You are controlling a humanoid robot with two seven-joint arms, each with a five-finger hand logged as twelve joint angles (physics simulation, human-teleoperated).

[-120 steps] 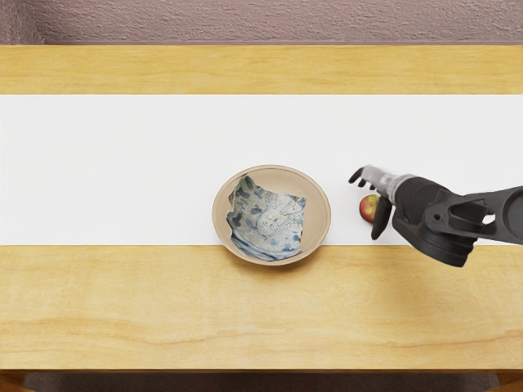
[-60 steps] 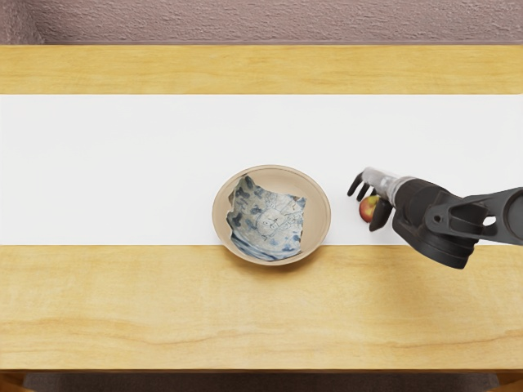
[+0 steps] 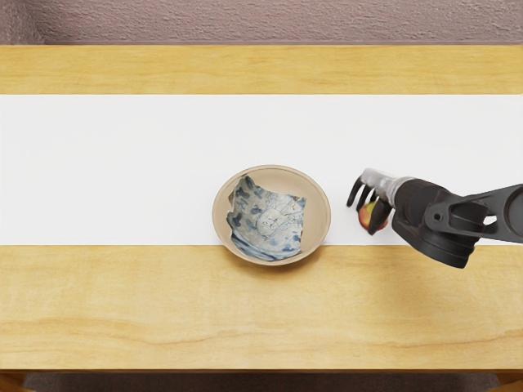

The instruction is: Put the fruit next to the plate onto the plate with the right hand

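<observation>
Your right robot hand [image 3: 374,196] cages the fruit [image 3: 364,216] beside the plate [image 3: 324,204].
Its fingers curl down around the fruit, seemingly gripping so it can't roll. It looks unlifted, on the table [image 3: 122,302] just right of the plate.

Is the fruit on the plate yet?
No, the fruit lies on the white cloth right of the plate, under the right hand.

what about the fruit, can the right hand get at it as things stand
Probably yes: the right hand is right over the fruit, nothing lies between them, and the plate sits apart.
</observation>
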